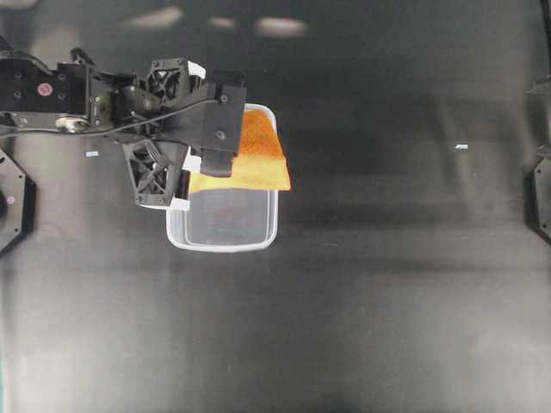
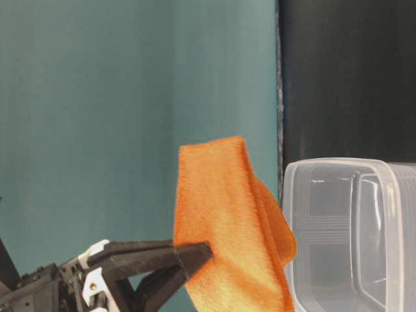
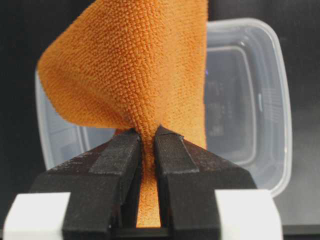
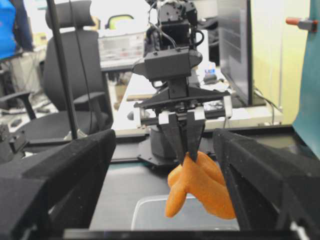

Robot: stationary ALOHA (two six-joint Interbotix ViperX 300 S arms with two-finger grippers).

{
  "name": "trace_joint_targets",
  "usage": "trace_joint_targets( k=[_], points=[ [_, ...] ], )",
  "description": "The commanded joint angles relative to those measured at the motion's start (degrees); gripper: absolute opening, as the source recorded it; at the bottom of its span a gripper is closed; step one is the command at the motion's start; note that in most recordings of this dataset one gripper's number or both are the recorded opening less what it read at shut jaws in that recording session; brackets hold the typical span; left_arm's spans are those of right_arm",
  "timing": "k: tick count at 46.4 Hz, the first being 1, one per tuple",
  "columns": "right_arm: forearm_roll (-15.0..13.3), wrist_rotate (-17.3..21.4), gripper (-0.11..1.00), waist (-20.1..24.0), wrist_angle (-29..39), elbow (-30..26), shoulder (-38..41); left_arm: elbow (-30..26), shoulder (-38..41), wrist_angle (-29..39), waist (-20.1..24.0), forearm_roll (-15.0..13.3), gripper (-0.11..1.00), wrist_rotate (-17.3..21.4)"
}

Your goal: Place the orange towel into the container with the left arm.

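My left gripper (image 1: 219, 165) is shut on the orange towel (image 1: 258, 155) and holds it in the air over the far end of the clear container (image 1: 222, 246). In the left wrist view the jaws (image 3: 148, 137) pinch a fold of the towel (image 3: 130, 65), with the container (image 3: 260, 100) below. In the table-level view the towel (image 2: 227, 227) hangs from the fingertips (image 2: 195, 255) beside the container (image 2: 351, 227). In the right wrist view my right gripper (image 4: 165, 135) is open and empty, facing the towel (image 4: 200, 187) from a distance.
The container stands on a black table (image 1: 387, 301). A small white scrap (image 1: 461, 147) lies at the right and another (image 1: 92, 154) at the left. The right arm's base (image 1: 540, 198) shows only at the right edge.
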Motion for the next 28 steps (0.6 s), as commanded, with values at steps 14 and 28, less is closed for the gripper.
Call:
trace_joint_targets(
  k=[14, 28],
  points=[
    [0.2, -0.1, 0.76, 0.2, -0.5, -0.1, 0.7, -0.5, 2.1, 2.0, 0.3, 0.2, 0.08, -0.1],
    [0.2, -0.1, 0.76, 0.2, -0.5, 0.0, 0.7, 0.7, 2.2, 0.2, 0.4, 0.2, 0.88, 1.1]
  ],
)
